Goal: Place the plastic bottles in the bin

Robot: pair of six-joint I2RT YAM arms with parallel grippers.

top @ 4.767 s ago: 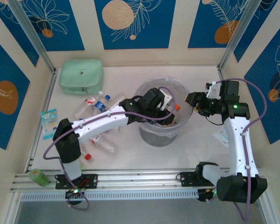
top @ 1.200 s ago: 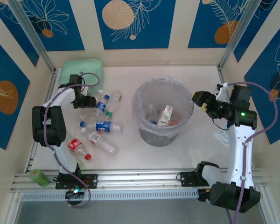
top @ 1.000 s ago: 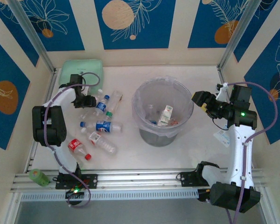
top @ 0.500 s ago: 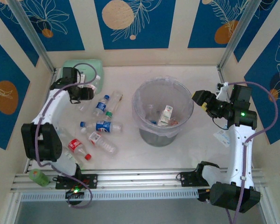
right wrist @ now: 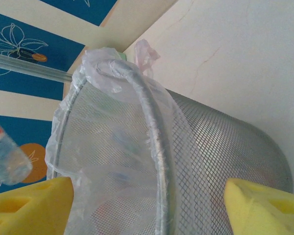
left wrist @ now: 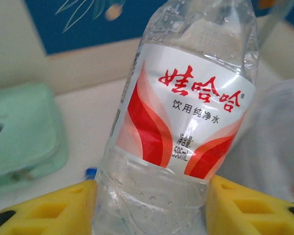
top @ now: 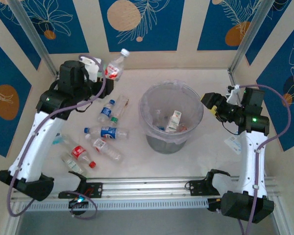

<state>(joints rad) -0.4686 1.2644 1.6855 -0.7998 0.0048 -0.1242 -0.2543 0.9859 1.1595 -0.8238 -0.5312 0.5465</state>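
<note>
The left pincer is pinching a red-labelled bottle near its base, holding it high, well left of the bin. Gripped so low, the soft wall could pivot or slip, dropping it among the bottles lying on the tabletop. The right pincer is hanging spread beside the bin.

Since 4.8 s ago: left tool left the round translucent grey bin, crossed to the far-left bottle cluster, clamped a clear plastic bottle with red label and raised it off the bench, tilted, cap pointing far-right.
</note>
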